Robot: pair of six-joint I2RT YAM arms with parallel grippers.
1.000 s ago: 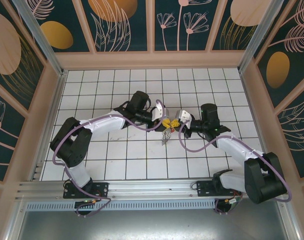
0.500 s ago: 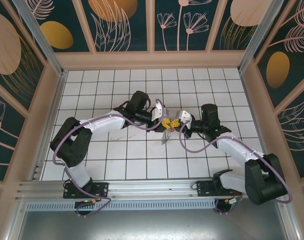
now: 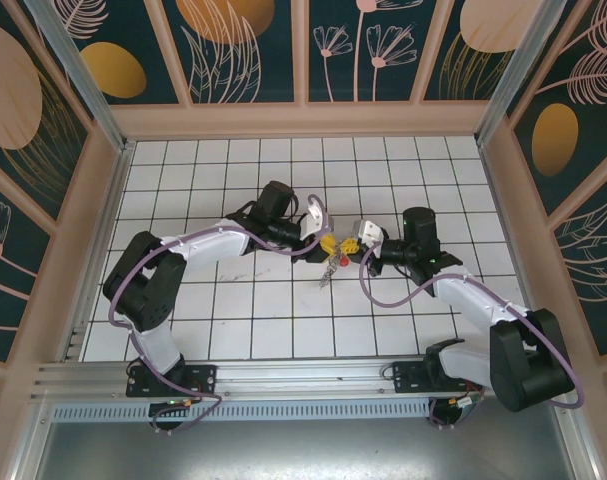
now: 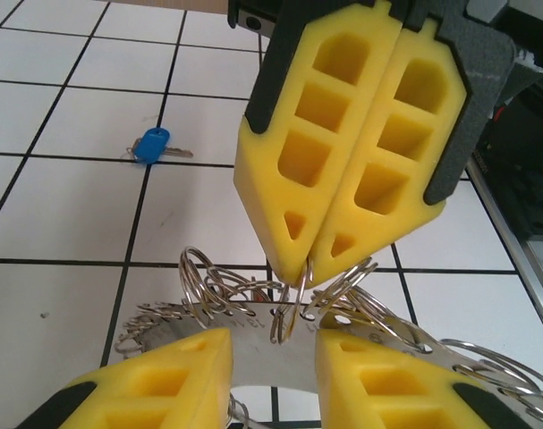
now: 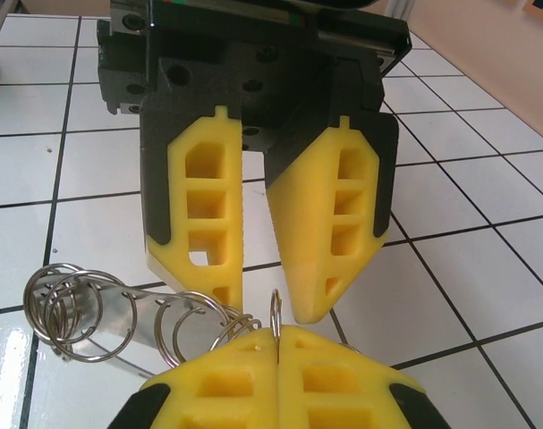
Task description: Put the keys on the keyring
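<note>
Right gripper: you clamp one keyring loop, table middle.
Left gripper: your jaws part open, near it.
Blue key: lying apart.

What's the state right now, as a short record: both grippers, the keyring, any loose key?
left gripper: open, tips close to the keyring
right gripper: shut on one small split ring
keyring: flat metal strip fringed with split rings, between the two grippers
loose key: blue-headed key lying flat on the white tiles, apart from both grippers
progress: that key is not yet on the keyring
</note>
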